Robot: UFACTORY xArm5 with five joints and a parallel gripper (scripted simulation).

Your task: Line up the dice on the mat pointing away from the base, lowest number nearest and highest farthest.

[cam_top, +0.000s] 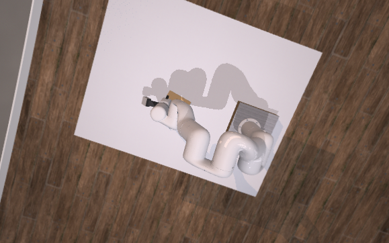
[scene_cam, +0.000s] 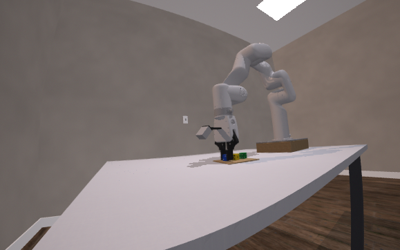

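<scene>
Three dice on mat [scene_cam: 236, 161] | hand [scene_cam: 227, 154] clamps blue die [scene_cam: 224, 157] | pips unreadable – top view blocked

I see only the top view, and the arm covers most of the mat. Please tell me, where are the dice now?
Observer: All three dice stand on the mat; the exterior view shows them in a row.
Operator: Which colours, and in which order?
Observer: Blue die farthest from the base, yellow die in the middle, green die nearest the base.
Operator: Is the gripper free?
Observer: No. The gripper is down at the blue die, jaws shut on it.
Operator: Is the blue die lifted?
Observer: It looks level with the other two, but I cannot tell whether it touches the mat.
</scene>
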